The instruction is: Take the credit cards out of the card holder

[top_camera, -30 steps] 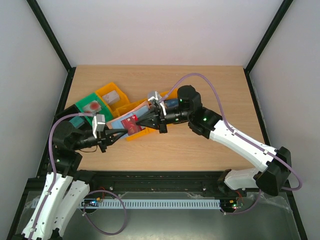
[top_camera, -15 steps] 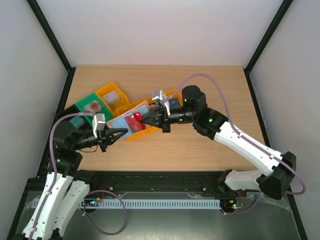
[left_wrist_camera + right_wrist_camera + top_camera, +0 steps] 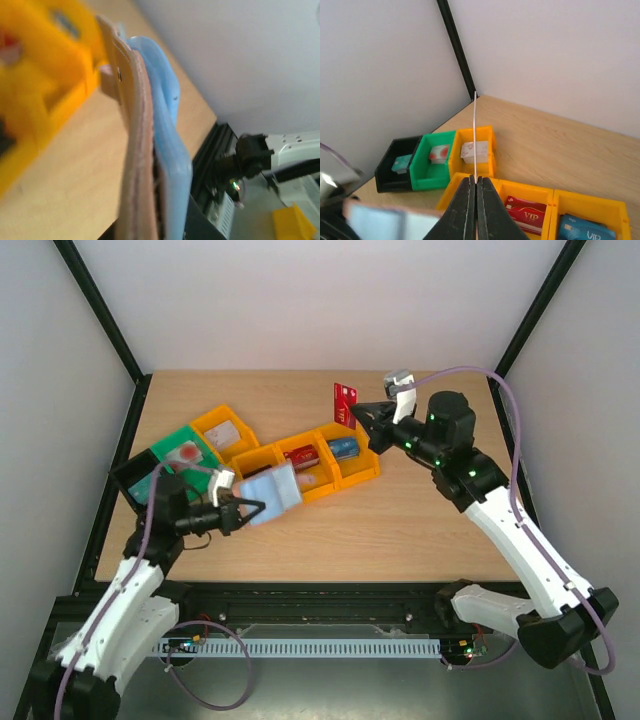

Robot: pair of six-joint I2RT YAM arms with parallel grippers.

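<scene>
Slippage risk: right gripper (image 3: 358,411) pinches thin red plastic card (image 3: 345,403) by its edge; left gripper (image 3: 256,509) clamps tan folding card holder (image 3: 276,491).

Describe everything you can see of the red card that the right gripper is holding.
The red card is a thin, flat rectangle, plastic by its look, with pale print too small to read. The right gripper is shut on one edge of it; nothing else touches it. It is held in the air beyond the row of orange bins, one face toward the overhead camera. From the right wrist it shows edge-on, a thin pale line rising straight from between the closed fingers.
</scene>
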